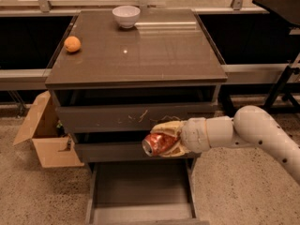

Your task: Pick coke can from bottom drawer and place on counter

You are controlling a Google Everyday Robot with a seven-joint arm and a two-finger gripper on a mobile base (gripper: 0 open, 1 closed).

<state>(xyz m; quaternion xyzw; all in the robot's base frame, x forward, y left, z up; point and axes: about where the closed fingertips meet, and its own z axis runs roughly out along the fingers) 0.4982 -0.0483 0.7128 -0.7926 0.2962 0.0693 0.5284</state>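
Observation:
My gripper [164, 139] is shut on the coke can [156, 144], a red can with a silver end facing left, held on its side. It hangs in front of the middle drawer's face, above the open bottom drawer [140, 186], whose flat grey floor is bare. The counter [140, 50] is the glossy grey-brown top of the cabinet, well above and behind the can. My white arm reaches in from the right.
An orange [72, 44] lies at the counter's left edge and a white bowl [126, 16] at its back. An open cardboard box [44, 135] stands on the floor left of the cabinet. A dark table leg frame [283, 86] is at the right.

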